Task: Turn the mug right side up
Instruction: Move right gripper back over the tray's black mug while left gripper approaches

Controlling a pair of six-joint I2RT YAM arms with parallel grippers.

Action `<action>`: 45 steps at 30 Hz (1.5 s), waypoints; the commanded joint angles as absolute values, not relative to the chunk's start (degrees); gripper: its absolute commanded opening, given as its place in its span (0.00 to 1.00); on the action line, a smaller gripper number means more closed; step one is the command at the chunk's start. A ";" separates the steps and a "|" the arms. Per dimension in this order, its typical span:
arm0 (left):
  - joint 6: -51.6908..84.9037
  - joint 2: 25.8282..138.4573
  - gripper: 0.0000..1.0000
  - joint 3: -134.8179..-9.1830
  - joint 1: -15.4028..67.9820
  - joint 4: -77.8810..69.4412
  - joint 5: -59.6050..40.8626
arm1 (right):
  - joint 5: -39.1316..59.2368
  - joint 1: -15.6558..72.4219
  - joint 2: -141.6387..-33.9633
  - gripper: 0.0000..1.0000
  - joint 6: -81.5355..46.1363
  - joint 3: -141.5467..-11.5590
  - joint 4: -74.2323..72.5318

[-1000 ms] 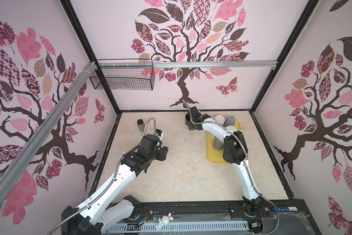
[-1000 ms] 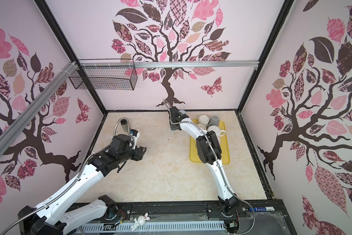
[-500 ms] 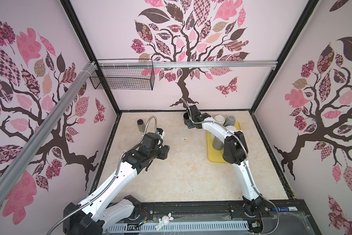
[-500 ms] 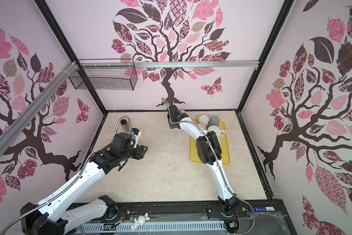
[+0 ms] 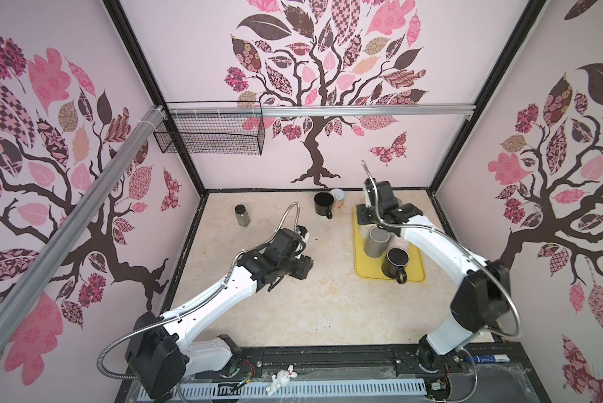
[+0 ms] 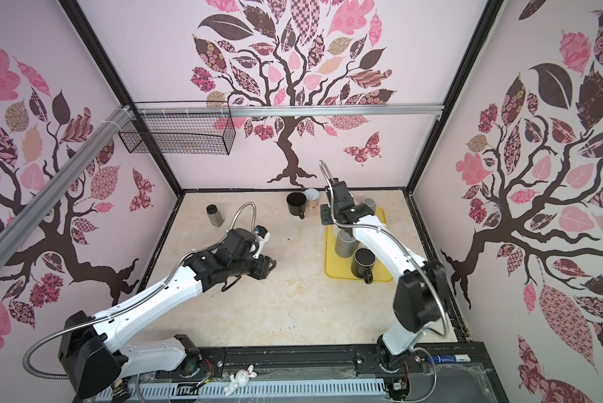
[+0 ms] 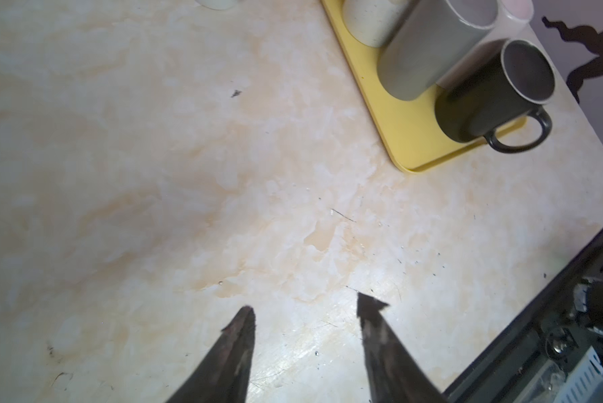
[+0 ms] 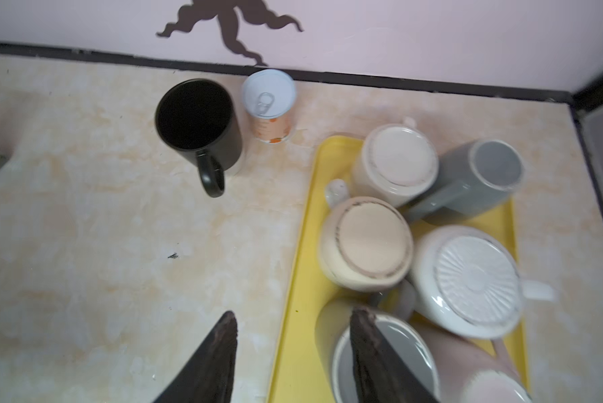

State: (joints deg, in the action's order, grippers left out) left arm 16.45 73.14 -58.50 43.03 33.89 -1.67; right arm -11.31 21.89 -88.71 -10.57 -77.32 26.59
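Black mug point(image 5: 323, 203): stands on the table point(image 5: 293, 314) near the back wall in both top views. Its mouth is up and its handle points to the front. It is just beside a can point(image 5: 337, 198) and off the yellow tray point(image 5: 364, 270).

Change: a second ago the right hand point(image 5: 368, 218) was at the back, at this mug's place. It now sits over the rear corner of the tray, apart from the mug, which stands alone.

Right hand, state: in the right wrist view point(image 8: 293, 321) the jaws are parted with nothing between them. One finger overlaps the rim of a grey mug point(image 8: 383, 352) on the tray; whether they touch cannot be told.

Left hand point(image 7: 305, 307): the jaws are parted and empty over bare table, well apart from the black mug.

Tray load: a white mug point(image 8: 396, 157), a cream mug point(image 8: 370, 240) and a ribbed mug point(image 8: 474, 275) stand base up.

Meaning: the mug appears released right side up, so this turn looks complete. The base-up mugs may be further candidates.
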 commanded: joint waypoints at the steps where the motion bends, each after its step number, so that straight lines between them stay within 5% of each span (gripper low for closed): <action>1: 19.30 76.95 0.41 -63.04 45.15 30.47 -2.67 | -11.86 19.54 -80.32 0.58 -15.74 -66.87 30.85; 9: 22.67 90.57 0.41 -73.66 50.53 28.57 -8.78 | -9.96 6.83 -58.45 0.74 -18.89 -53.02 39.78; 18: 26.09 90.41 0.44 -68.89 50.80 27.11 -10.22 | 1.58 4.13 -57.12 0.88 -26.43 -41.37 32.06; 32: 27.41 83.16 0.46 -58.20 50.80 26.35 -6.45 | 15.41 6.78 -53.27 0.73 -32.41 -31.08 19.28; 36: 27.44 83.11 0.47 -58.08 50.80 26.89 -5.85 | 12.05 13.63 -55.38 0.73 -32.59 -34.71 20.52; 45: 27.40 83.91 0.47 -59.10 50.85 24.74 -5.53 | 21.42 15.12 -57.00 0.73 -36.74 -33.86 14.66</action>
State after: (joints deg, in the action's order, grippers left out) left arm 27.35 84.18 -59.40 50.94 27.03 -6.24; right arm 18.28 14.83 -57.32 -35.42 -32.73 16.86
